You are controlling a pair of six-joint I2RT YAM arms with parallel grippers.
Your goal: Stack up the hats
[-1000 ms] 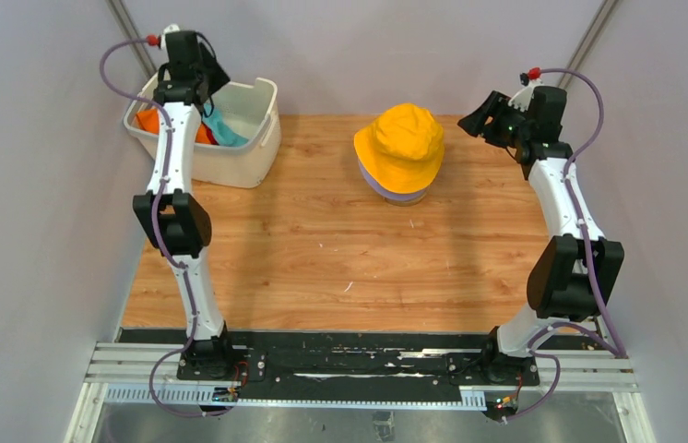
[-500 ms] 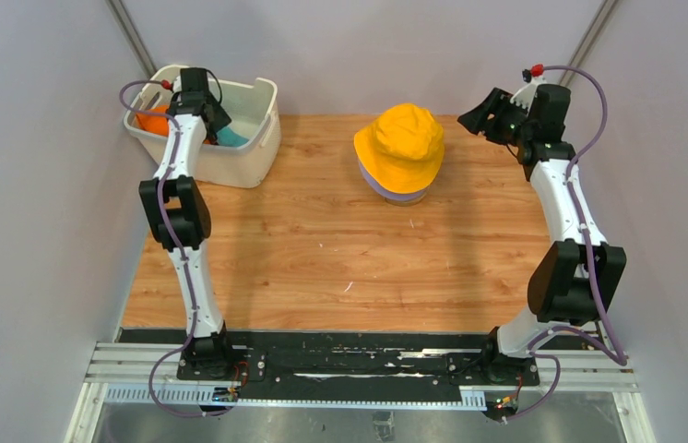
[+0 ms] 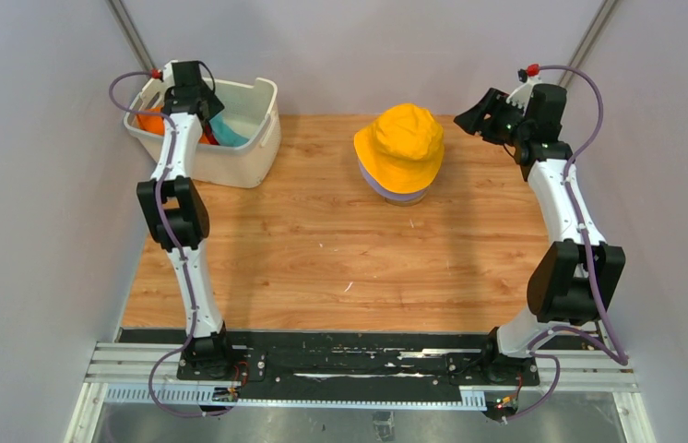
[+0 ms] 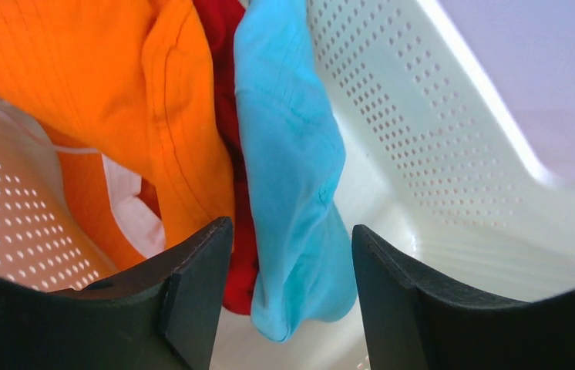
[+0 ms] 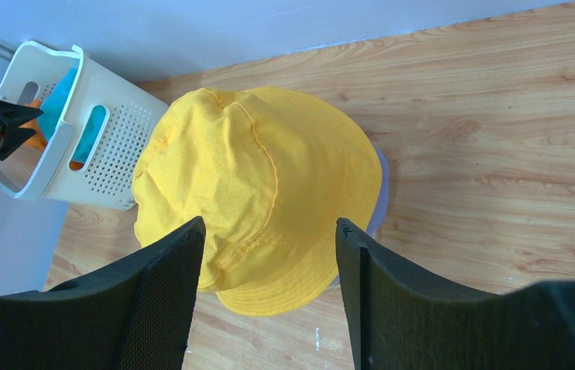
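Observation:
A yellow hat [image 3: 402,143] sits over a lavender hat [image 3: 396,195] at the table's back middle; only the lavender brim shows. Both show in the right wrist view: yellow hat [image 5: 253,177], lavender brim [image 5: 379,193]. My right gripper [image 3: 469,118] hangs open and empty to their right, above the table [image 5: 269,223]. My left gripper [image 3: 202,113] is open inside the white basket [image 3: 248,161]. A fold of the teal hat [image 4: 288,154] lies just beyond its spread fingers [image 4: 292,231], unclamped. The red hat [image 4: 242,262] and the orange hat [image 4: 76,69] lie just left of it.
The perforated basket wall [image 4: 423,139] is close on the left gripper's right side. The basket stands at the table's back left corner, by the grey side wall. Bare wooden tabletop [image 3: 340,258] lies between the basket, the stacked hats and the arm bases.
My left gripper has come down from above the basket into it, just short of the teal hat. The right arm has barely shifted. The stacked hats have not moved.

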